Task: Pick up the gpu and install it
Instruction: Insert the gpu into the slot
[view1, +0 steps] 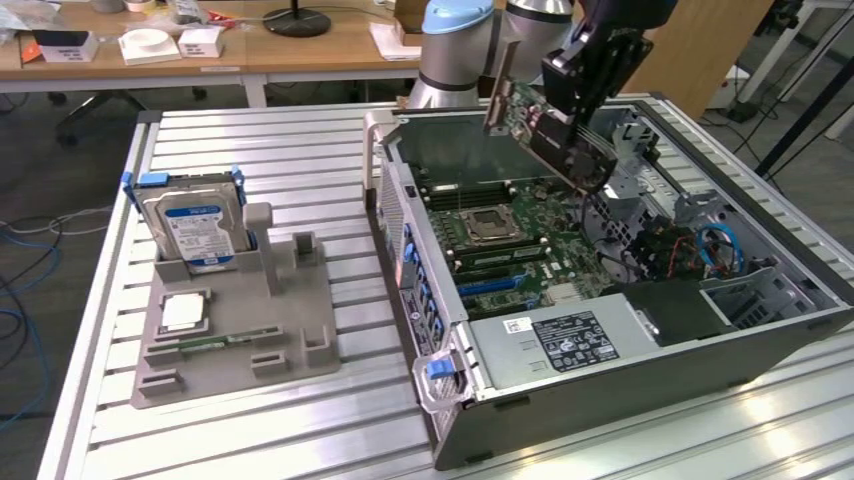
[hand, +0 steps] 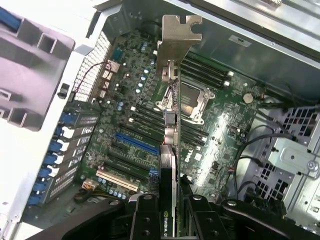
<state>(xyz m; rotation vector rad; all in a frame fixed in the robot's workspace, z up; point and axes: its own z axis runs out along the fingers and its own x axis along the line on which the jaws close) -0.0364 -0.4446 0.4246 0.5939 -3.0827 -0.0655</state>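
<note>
The gpu (view1: 558, 135) is held clamped in the hand (hand: 171, 217), raised above the far end of the open computer case (view1: 694, 340). It is carried edge-down (bracket (hand: 177, 37) away from the hand), evidently so it can meet the motherboard (view1: 514, 235) slots.

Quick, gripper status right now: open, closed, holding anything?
Gripper: closed on the gpu, holding it above the motherboard of the open computer case.
</note>
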